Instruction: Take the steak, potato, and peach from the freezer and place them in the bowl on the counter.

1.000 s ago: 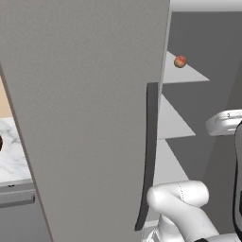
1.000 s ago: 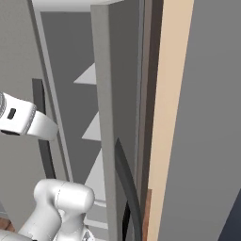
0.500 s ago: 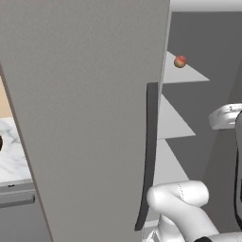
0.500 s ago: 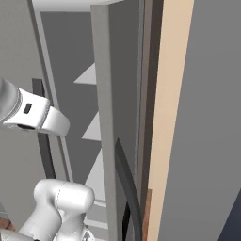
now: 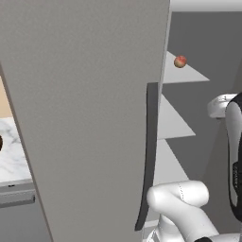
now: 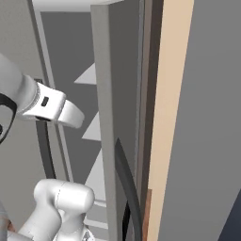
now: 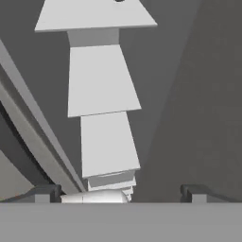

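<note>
We see the freezer standing open, its wide flat grey door filling the middle of the left base view, with the dark vertical handle running down the door's right edge. Behind the door the grey interior shows a stack of pale grey shelves, one above another. The peach sits on the top shelf, a small red-orange ball near the shelf's right edge, apart from the arm. At the far left of that view a strip of the white marble desk with grey veins lies over a grey cabinet front, and a sliver of something dark shows at the frame's left edge on it; we cannot tell what it is. A tan wall runs as a vertical band beside the door's edge in the right base view, with a flat grey surface to its right. In the hand view we look along the shelves into the freezer, and the jaws stand wide apart with nothing between them, the gripper aimed at the lower shelves; the two dark fingertips sit at opposite sides of the bottom of that view. The white arm reaches in past the door's edge toward the shelves.
</note>
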Robot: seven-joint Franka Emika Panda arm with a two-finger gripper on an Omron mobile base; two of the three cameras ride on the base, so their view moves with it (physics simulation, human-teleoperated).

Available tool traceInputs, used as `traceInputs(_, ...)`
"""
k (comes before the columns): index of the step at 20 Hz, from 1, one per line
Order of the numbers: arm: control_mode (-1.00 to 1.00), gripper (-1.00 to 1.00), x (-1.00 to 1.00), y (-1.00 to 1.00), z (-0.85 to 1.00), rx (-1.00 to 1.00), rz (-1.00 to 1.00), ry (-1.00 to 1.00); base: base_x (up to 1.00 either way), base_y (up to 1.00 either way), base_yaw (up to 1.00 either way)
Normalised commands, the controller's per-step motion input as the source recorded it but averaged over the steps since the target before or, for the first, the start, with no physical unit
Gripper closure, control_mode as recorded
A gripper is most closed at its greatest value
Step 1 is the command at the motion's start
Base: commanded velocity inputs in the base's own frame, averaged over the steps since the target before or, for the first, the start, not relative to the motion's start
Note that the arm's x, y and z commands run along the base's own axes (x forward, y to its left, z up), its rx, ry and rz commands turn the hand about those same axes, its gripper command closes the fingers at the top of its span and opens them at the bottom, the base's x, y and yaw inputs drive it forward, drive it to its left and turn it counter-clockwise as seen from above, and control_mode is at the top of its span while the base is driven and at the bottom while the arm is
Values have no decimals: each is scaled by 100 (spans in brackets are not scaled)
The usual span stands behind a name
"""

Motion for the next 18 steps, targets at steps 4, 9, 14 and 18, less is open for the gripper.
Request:
traceInputs(4, -100, -100, 42, -19, -3, 0, -7, -7, 0, 0, 0)
traceInputs(9, -100, -100, 49, -12, -3, 0, -5, -5, 0, 0, 0)
traceInputs(14, -100, -100, 51, -10, 0, 0, -5, -5, 0, 0, 0)
traceInputs(18, -100, -100, 51, -9, -1, 0, -5, -5, 0, 0, 0)
